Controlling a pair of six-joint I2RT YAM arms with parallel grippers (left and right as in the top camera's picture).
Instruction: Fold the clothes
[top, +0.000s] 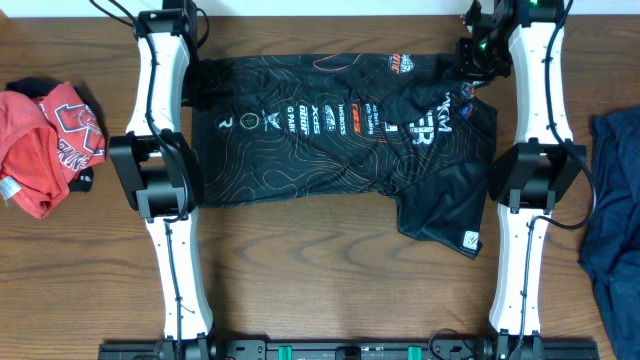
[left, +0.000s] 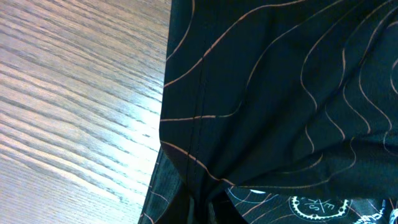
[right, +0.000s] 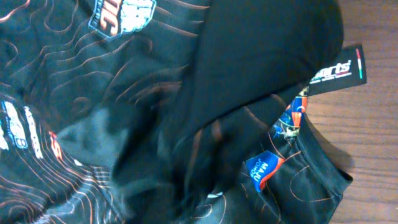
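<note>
My left end effector (top: 203, 80) is pressed together. It pinches the far left edge of the black short-sleeved jersey (top: 330, 150), a soft shirt with thin orange wavy lines and white and red logos. In the left wrist view the jersey (left: 280, 93) bunches into a tight fold at the bottom of the picture, right where the pinch is. I cannot see the fingers themselves there. Beside the fold is the brown wooden tabletop (left: 62, 93).

My right end effector (top: 470, 68) sits at the far right corner of the jersey. I cannot tell if it is spread or pressed together, because the right wrist view is blurry and full of the jersey (right: 124, 93). In that view I can see a black tag with white letters (right: 336, 70) and a small blue and orange label (right: 264, 171).

From above, the jersey lies spread out on the tabletop (top: 320, 290) between my two arms, with its logos in a row. One sleeve (top: 445, 210) sticks out toward me on the right side. A crumpled red cloth with white letters (top: 45, 140) lies well apart on the left. A dark blue cloth (top: 615, 220) lies at the right edge.
</note>
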